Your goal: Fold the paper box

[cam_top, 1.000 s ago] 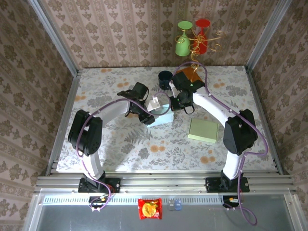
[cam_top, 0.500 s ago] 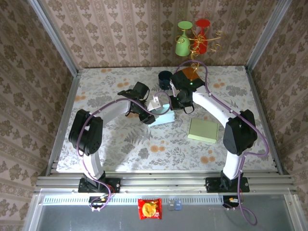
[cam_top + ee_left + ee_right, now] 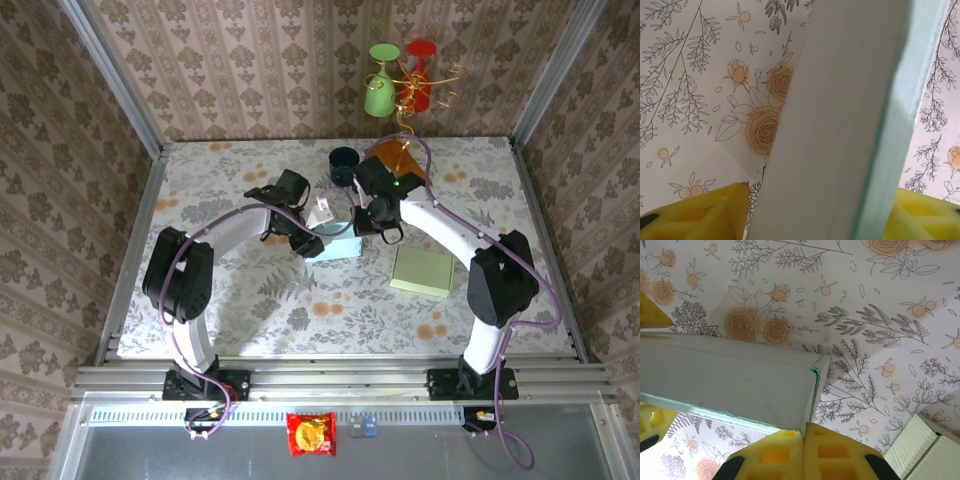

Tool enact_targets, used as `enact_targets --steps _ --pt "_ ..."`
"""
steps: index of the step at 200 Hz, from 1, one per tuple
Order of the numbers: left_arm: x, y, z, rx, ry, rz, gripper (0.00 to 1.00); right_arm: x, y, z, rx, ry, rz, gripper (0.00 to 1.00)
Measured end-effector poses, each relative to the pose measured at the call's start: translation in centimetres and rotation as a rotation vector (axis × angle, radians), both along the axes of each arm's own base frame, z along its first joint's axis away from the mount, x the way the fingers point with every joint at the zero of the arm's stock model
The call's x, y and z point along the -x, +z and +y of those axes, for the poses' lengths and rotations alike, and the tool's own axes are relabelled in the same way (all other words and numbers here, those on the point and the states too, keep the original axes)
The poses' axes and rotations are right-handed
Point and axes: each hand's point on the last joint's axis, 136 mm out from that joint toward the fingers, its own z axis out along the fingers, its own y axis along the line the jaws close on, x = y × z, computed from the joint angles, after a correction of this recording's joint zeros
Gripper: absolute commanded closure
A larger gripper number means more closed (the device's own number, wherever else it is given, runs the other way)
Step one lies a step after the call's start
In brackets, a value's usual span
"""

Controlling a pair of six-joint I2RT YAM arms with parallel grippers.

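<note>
Now we see the paper box at centre frame on the bench. The right pincer is closed at its corner. The left pincer straddles a wall, open and not gripping it.

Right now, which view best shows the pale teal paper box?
Top external: the pale teal paper box shows its overall shape and position. Left wrist gives one close-up panel; right wrist, a panel and corner.
</note>
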Motion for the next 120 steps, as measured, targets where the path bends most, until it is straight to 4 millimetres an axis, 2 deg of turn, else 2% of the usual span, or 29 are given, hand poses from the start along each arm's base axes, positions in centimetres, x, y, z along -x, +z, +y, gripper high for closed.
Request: enact_targets --steps 65,120 --pt "-0.1 0.8 0.0 0.029 0.04 0.006 0.35 -0.1 0.1 0.3 0.005 -0.015 -0.027 1.0" --pt "0.6 5.5 -0.3 0.169 0.087 -0.041 0.32 -0.1 0.1 0.3 0.007 -0.027 -0.028 1.0"
